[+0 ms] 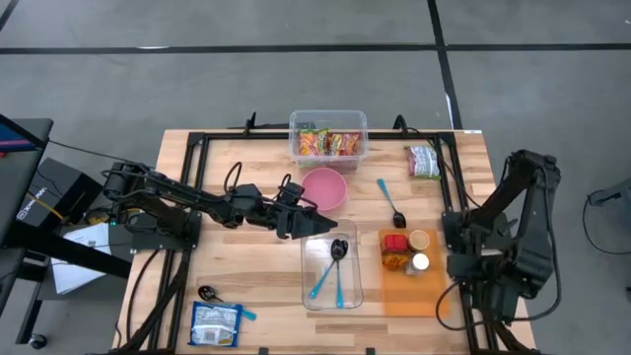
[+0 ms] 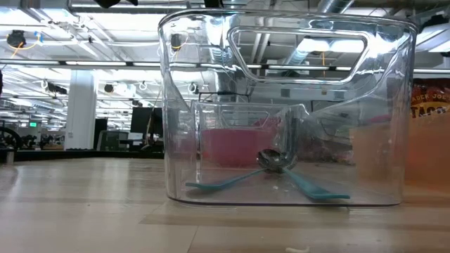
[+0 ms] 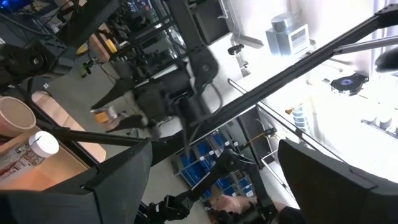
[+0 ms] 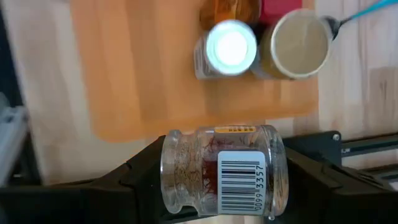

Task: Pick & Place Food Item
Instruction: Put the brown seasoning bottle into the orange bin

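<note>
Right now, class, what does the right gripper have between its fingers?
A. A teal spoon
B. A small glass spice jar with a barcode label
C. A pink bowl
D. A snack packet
B. The right wrist view shows the glass spice jar lying on its side, clamped between the right gripper fingers, above the orange cutting board.
</note>
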`<state>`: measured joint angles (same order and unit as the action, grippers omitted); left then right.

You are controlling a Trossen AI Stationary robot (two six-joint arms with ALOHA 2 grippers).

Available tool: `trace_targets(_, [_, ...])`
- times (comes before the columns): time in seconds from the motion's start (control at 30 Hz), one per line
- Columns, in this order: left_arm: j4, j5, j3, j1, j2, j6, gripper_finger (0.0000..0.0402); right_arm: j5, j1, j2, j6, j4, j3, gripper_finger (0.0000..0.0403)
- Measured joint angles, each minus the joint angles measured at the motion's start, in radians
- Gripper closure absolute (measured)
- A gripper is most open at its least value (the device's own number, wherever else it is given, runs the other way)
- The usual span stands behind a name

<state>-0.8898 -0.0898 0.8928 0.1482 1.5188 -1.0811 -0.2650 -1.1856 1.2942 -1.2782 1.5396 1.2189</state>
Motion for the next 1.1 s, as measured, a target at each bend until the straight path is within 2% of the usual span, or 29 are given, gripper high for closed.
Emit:
trace_targets(0.27, [0.040, 0.000, 0.000, 0.000, 0.000, 0.009, 0.0065, 0.003, -0.024, -0.057, 0.056, -0.226, -0.241, 0.0177])
trace_targets(0.53, [0.060, 0.015, 0.000, 0.000, 0.000, 0.001, 0.0065, -0.048, -0.023, -0.174, 0.039, -0.327, -0.410, 0.0177])
trace_targets(0.73, [0.060, 0.040, 0.000, 0.000, 0.000, 0.001, 0.0065, -0.080, 0.002, -0.234, 0.086, -0.371, -0.471, 0.0177])
trace_targets(0.93, [0.060, 0.040, 0.000, 0.000, 0.000, 0.000, 0.0065, -0.112, 0.042, -0.237, 0.158, -0.381, -0.475, 0.0177])
trace_targets(1.1, [0.060, 0.040, 0.000, 0.000, 0.000, 0.000, 0.0065, -0.130, 0.060, -0.236, 0.148, -0.405, -0.475, 0.0177])
